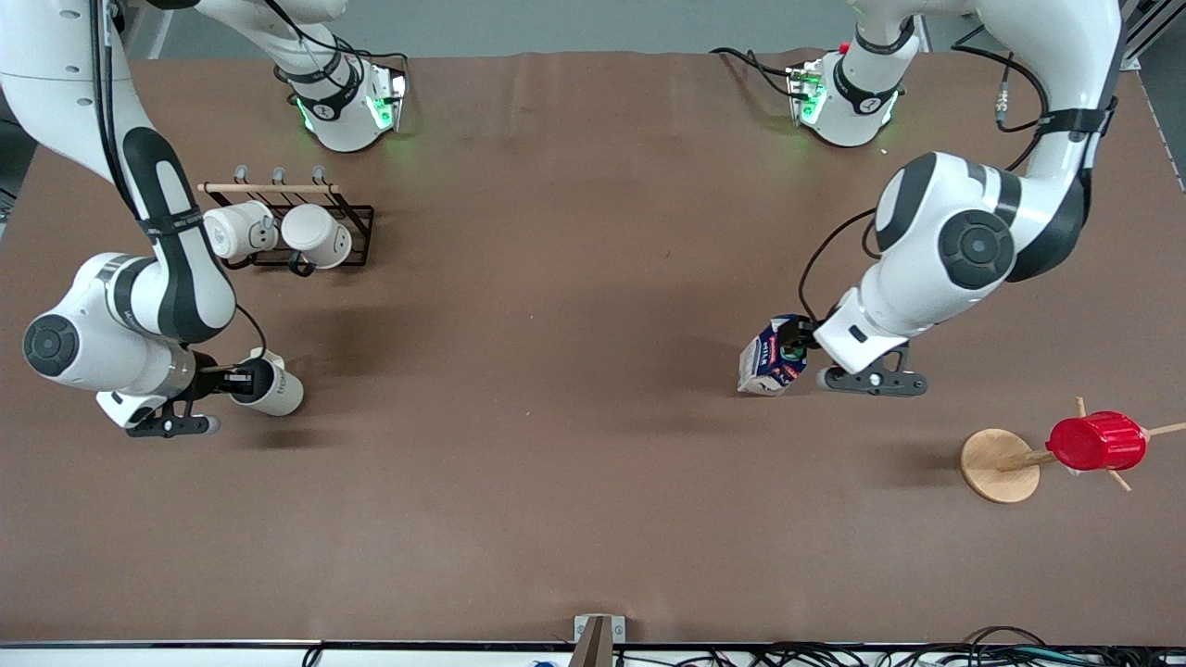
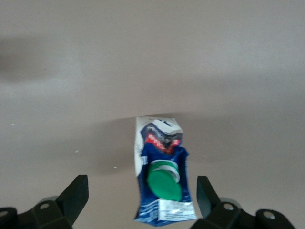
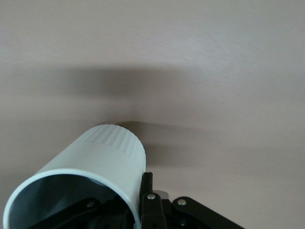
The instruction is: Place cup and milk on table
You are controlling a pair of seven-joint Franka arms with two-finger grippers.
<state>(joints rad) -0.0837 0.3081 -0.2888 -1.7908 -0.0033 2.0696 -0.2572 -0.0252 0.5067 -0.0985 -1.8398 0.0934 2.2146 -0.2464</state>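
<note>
Cream-white cup (image 1: 269, 386) pinched at its rim by right gripper (image 1: 243, 379) at lower left of the frame, left gripper (image 1: 793, 345) spread wide above milk (image 1: 767, 357) (upright on brown table (image 1: 556, 371)).

The right gripper (image 1: 243, 378) is clamped shut on the cup's (image 1: 271, 383) rim, apparently just above the table; the left gripper (image 2: 142, 196) is held spread wide

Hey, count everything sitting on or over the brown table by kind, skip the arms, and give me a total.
White mugs hanging on the black rack: 2
Cream mug with dark inside: 1
Red ribbed cup: 1
Milk carton: 1
Black rack: 1
Wooden peg stand: 1
Total: 7
</note>
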